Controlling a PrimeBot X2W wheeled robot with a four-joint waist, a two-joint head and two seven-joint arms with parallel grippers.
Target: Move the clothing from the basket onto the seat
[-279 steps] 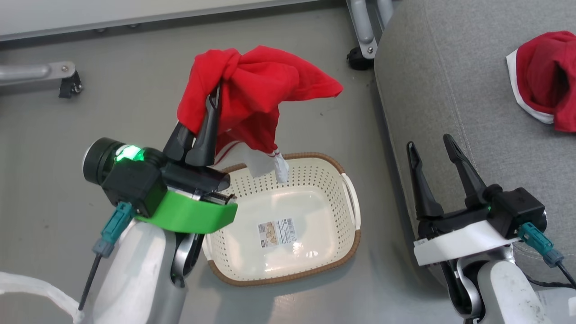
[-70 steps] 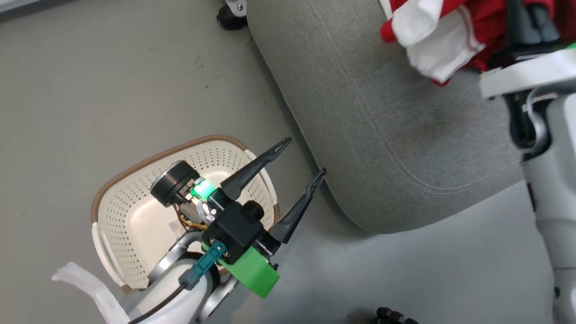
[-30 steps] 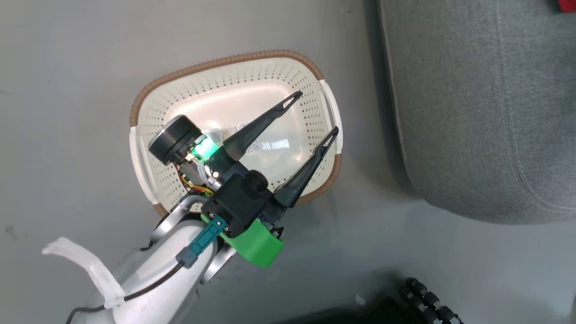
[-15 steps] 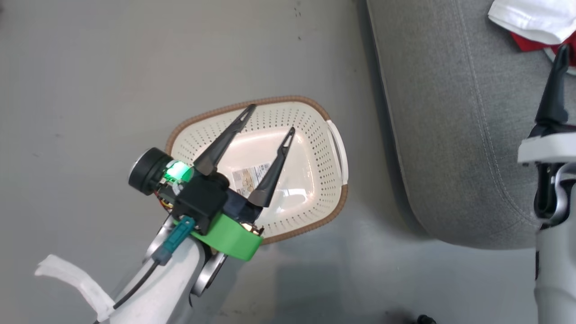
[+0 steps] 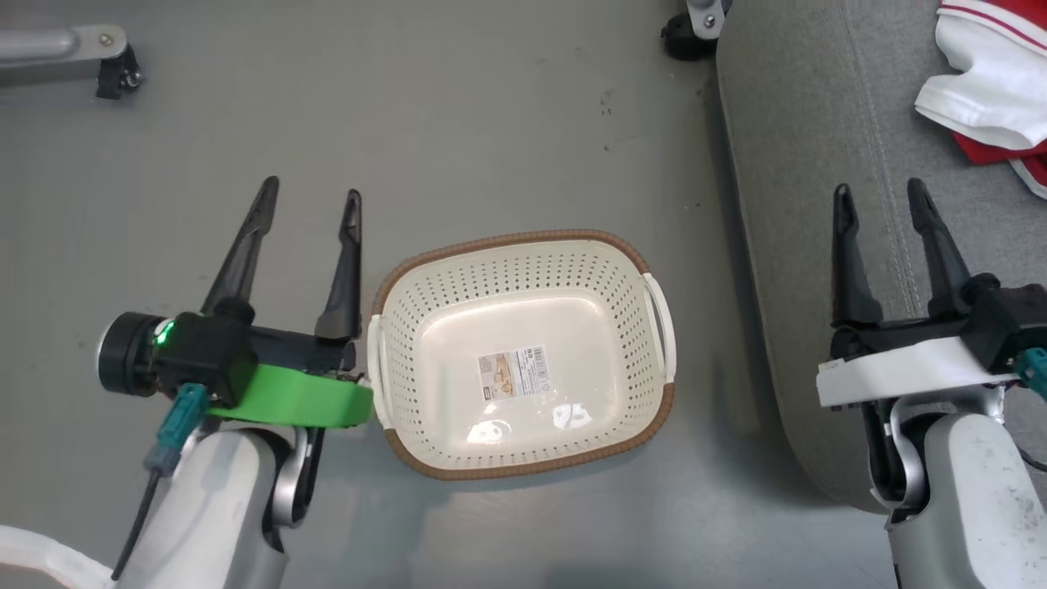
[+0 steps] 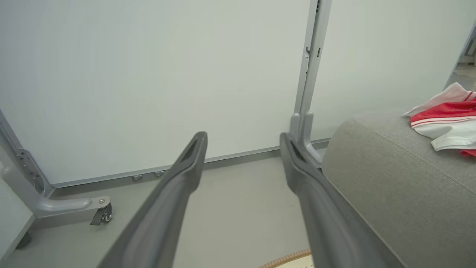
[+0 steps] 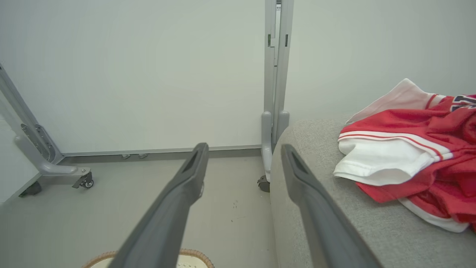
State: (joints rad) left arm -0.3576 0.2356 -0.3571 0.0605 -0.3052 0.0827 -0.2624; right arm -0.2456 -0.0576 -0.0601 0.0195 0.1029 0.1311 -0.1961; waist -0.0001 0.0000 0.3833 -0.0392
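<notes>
Head view: one basket (image 5: 507,239) stands mid-frame on the grey floor (image 5: 491,98). Its long axis runs left-right, with a handle at each end. The left gripper (image 5: 312,189), lower left, and the right gripper (image 5: 878,188), lower right, both gape empty, fingers pointing up the frame. The clothing (image 5: 981,98) lies heaped at upper right on the seat (image 5: 802,164).

Left wrist view: the clothing (image 6: 446,115) sits at the right edge on the seat (image 6: 390,178), before a white wall (image 6: 148,74).

Right wrist view: the heap (image 7: 409,149) lies right of center; I cannot count its garments.
</notes>
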